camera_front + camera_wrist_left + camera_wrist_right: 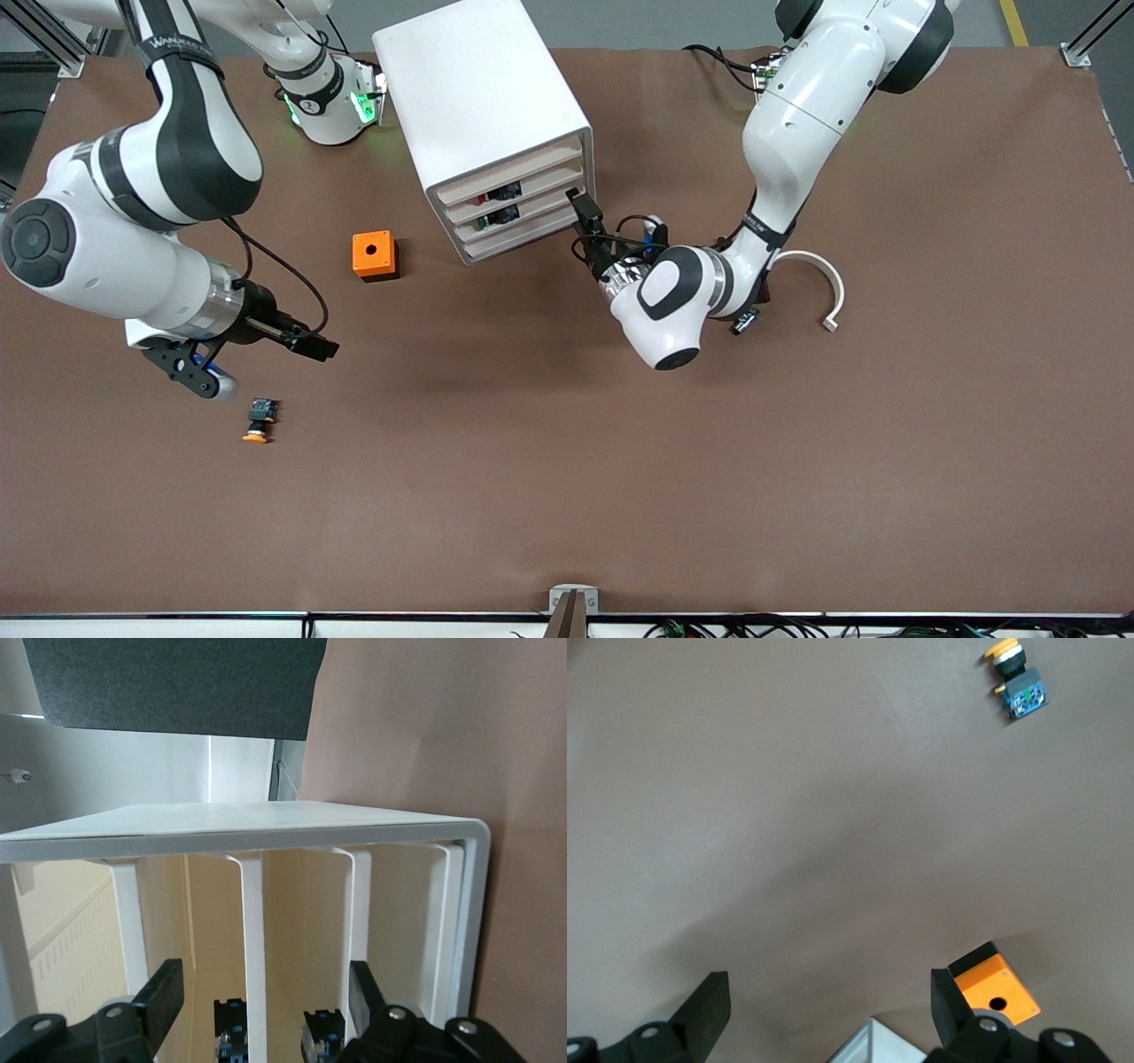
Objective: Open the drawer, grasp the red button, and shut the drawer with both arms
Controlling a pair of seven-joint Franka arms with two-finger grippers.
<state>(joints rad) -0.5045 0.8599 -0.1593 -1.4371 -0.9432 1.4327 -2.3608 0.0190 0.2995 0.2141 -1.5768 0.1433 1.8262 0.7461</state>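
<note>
The white cabinet (483,97) stands at the middle of the table with all its slat fronts flush. Through a gap between the upper slats shows the red cap of the button (485,197) inside a drawer (532,197). My left gripper (580,208) is at the drawer fronts' end toward the left arm. In the left wrist view the left gripper (264,992) is open, and a white slat (252,930) stands between its fingers (165,990). Two black-and-blue bodies (232,1028) lie in the slots. My right gripper (321,348) (828,988) hovers open over bare table.
An orange cube (375,255) (998,992) with a round hole sits beside the cabinet toward the right arm's end. An orange-capped button (259,421) (1017,678) lies nearer the front camera. A white curved strip (824,288) lies by the left arm.
</note>
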